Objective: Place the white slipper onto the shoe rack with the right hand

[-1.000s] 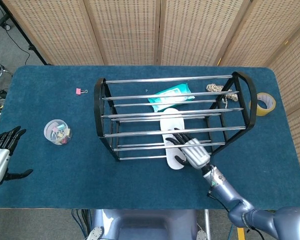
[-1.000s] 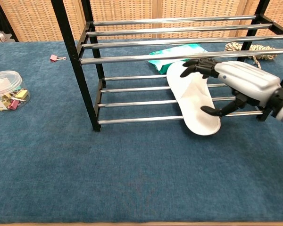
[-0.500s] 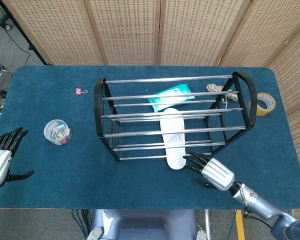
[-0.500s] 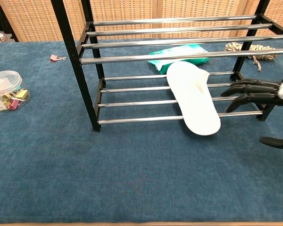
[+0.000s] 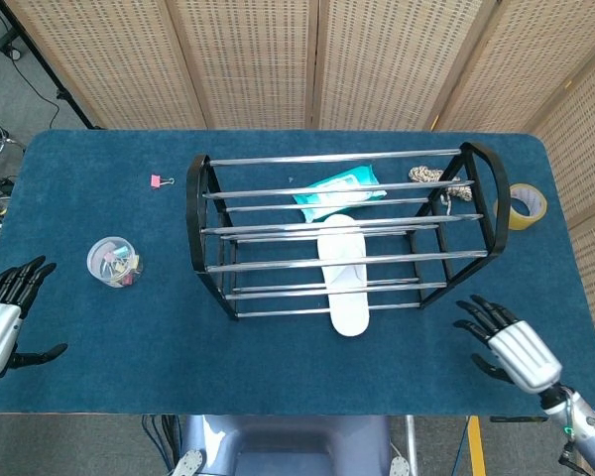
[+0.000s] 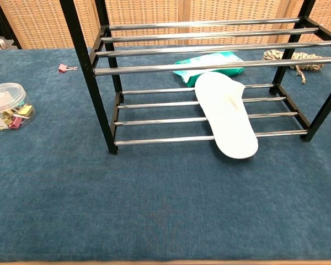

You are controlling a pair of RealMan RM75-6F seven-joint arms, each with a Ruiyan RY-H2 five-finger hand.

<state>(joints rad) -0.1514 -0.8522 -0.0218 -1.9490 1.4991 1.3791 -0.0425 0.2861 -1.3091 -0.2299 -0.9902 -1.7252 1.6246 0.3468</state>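
The white slipper (image 5: 344, 278) (image 6: 227, 115) lies across the lower bars of the black shoe rack (image 5: 207, 260) (image 6: 87, 66), its heel sticking out over the front bar toward the table's near edge. My right hand (image 5: 508, 349) hovers at the near right, well clear of the rack, fingers spread and holding nothing; the chest view does not show it. My left hand (image 5: 2, 317) sits at the far left edge, fingers apart and empty.
A teal wipes packet (image 5: 339, 190) (image 6: 209, 65) lies behind the slipper and the rack. A rope bundle (image 5: 428, 177) and a tape roll (image 5: 523, 204) sit at the right. A clear tub of clips (image 5: 115, 261) and a pink clip (image 5: 160, 180) lie left.
My right hand let go of the slipper and drew back to the near right, leaving the chest view. The slipper stays on the lower bars. The left hand barely moved.
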